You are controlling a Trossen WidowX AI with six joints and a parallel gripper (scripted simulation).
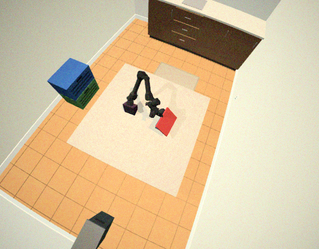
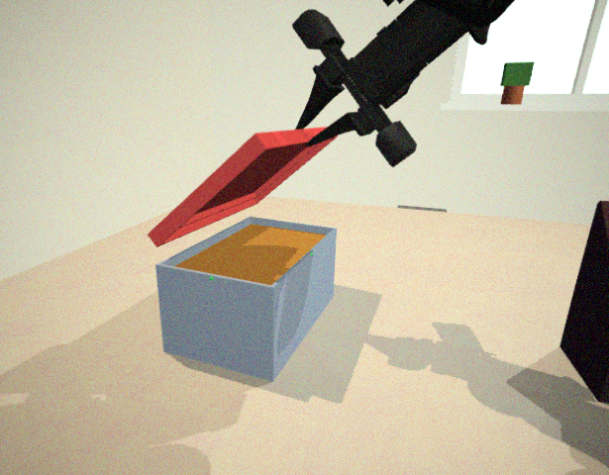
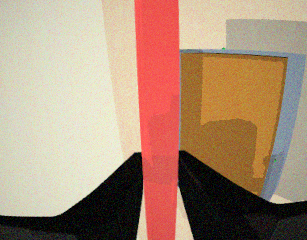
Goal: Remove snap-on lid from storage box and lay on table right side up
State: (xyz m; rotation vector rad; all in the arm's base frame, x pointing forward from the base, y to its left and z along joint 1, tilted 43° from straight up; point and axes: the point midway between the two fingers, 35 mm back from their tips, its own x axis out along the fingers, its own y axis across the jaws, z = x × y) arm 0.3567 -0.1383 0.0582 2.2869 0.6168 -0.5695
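Observation:
The red lid (image 1: 166,122) (image 2: 207,181) (image 3: 158,75) is off the box, held in the air above it and steeply tilted. Its hollow underside faces the box side in the exterior view, and its lower edge hangs past the box's far-left side. My gripper (image 2: 303,137) (image 3: 159,159) is shut on the lid's raised edge, one finger on each side. The blue-grey storage box (image 2: 217,317) (image 3: 294,85) stands upright on the table, open at the top, with an orange-brown inside showing. In the top view the lid hides most of the box.
The arm's dark base block (image 1: 130,108) (image 2: 591,307) stands on the pale table top (image 1: 122,150) (image 2: 448,439), to the right of the box in the exterior view. Blue and green crates (image 1: 70,74) stand off to the left in the top view. Shadows fall around the box.

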